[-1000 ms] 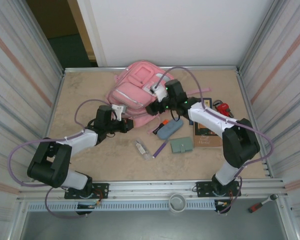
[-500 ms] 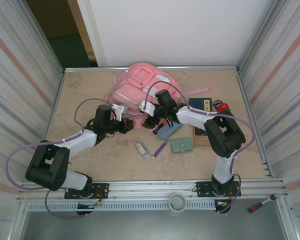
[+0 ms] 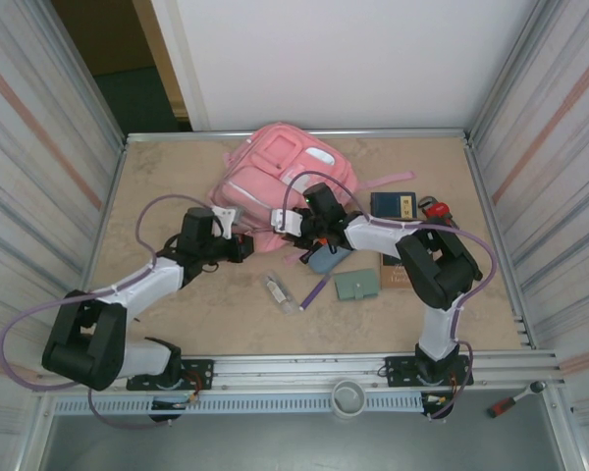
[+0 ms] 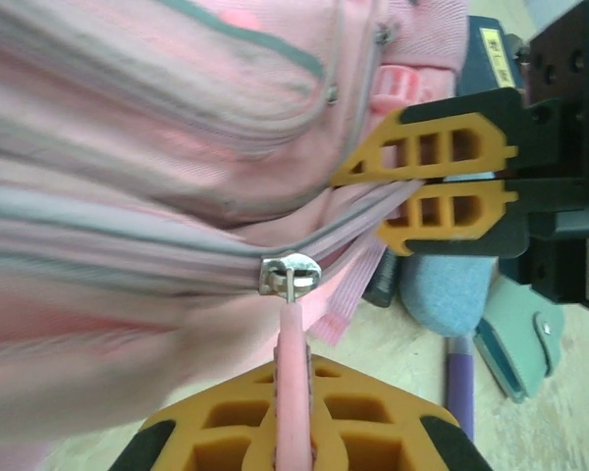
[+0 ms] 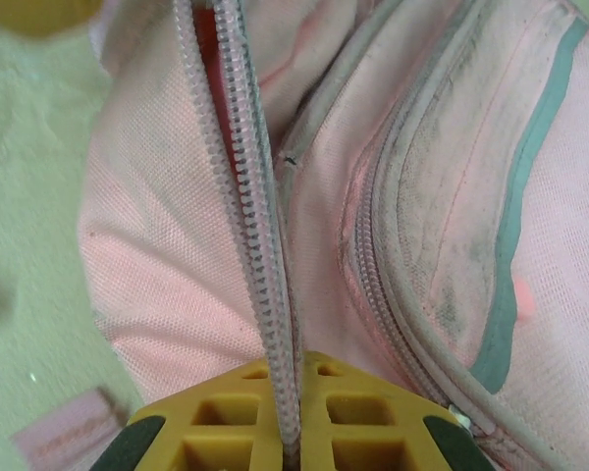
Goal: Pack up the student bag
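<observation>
Top external: arms converge, left tool point(image 3: 249, 245) and right tool point(image 3: 296, 235) gripping student bag point(image 3: 275, 157).

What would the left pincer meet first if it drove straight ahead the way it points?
The student bag. The left pincer is shut on the pink zip pull; directly ahead is the metal slider, then the bag's fabric. Depth is unclear, but the gap looks slight.

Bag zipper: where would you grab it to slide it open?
The flat pink pull strip on the metal slider, approached end-on from the side away from the bag: it sticks out free of the fabric, thin enough to pinch.
</observation>
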